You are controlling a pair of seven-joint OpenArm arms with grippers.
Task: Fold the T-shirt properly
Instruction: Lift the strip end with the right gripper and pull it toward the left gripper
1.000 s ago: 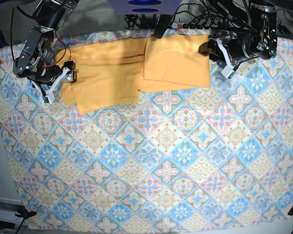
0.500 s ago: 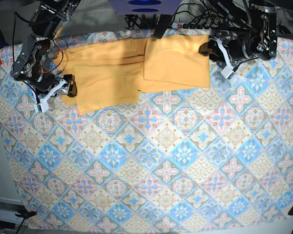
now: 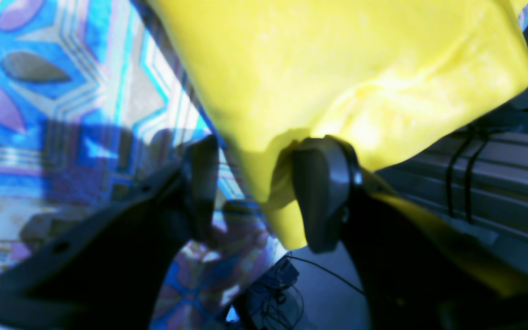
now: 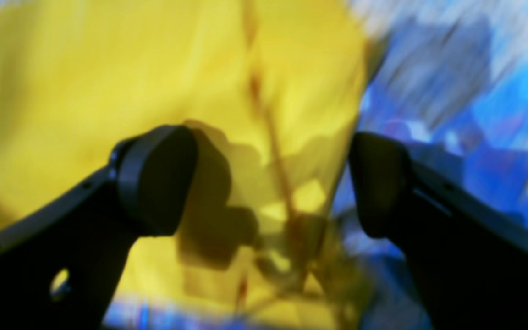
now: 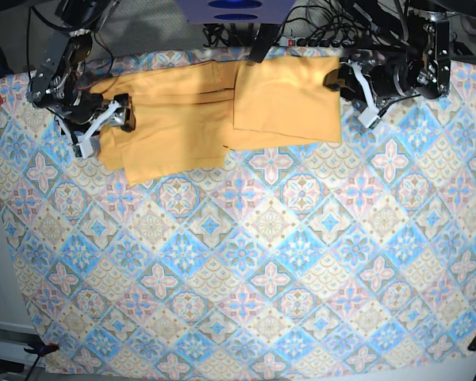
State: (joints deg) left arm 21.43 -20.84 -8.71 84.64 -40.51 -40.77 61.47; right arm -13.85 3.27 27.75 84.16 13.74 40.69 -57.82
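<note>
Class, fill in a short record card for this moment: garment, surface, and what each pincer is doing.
Garment: T-shirt, mustard, partly folded, one panel laid over the other
Surface: patterned tablecloth
Left pincer: open, at the shirt's edge, fabric between the jaws, one finger touching it
Right pincer: open wide, over the shirt's other end, nothing gripped
</note>
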